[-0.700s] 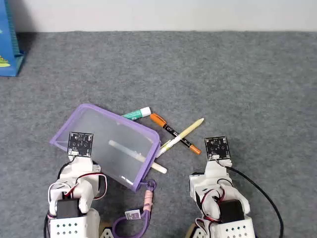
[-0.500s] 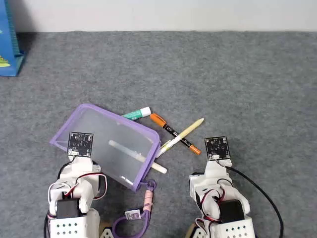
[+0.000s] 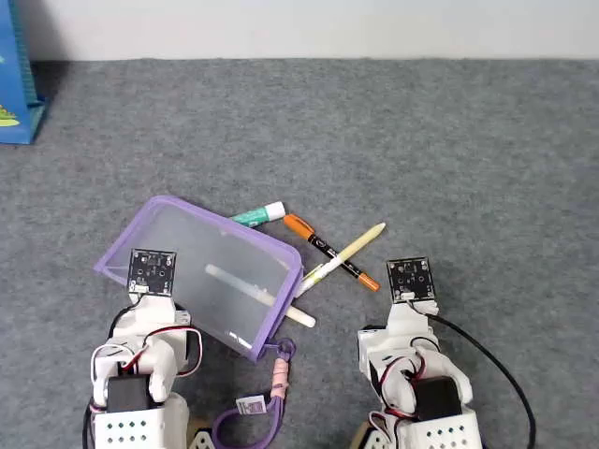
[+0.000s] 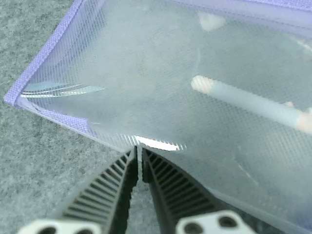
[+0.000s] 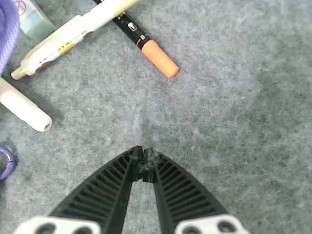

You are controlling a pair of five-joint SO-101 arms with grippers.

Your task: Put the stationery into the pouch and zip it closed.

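Pouch [image 3: 201, 271]: translucent with purple trim, lying flat and skewed on the grey table [image 3: 449, 150], right in front of the left arm. The wrist camera block of that arm sits over the pouch's near-left corner in the high view.

Left end effector [image 4: 141, 165]: fingers pressed together, gripping nothing, tips just at the pouch's near edge.

Right end effector [image 5: 145, 163]: also pressed together, gripping nothing, over bare table and near the loose pens without touching them.

Stationery:
- White pen [image 3: 262, 296]: mostly inside the pouch, visible through the mesh, with one end poking out past the right-hand edge.
- Teal marker [image 3: 257, 216]: white cap, outside the pouch, against its far edge.
- Orange marker [image 3: 332, 253]: black barrel with orange ends, on the table just right of the pouch.
- Cream pen [image 3: 342, 254]: crosses over the orange marker, lower end close to the pouch edge.

A purple strap [image 3: 253, 421] with a pink section runs off the pouch's near corner ring toward the arm bases. A blue box [image 3: 14, 84] sits at the far-left edge, well apart from everything else.
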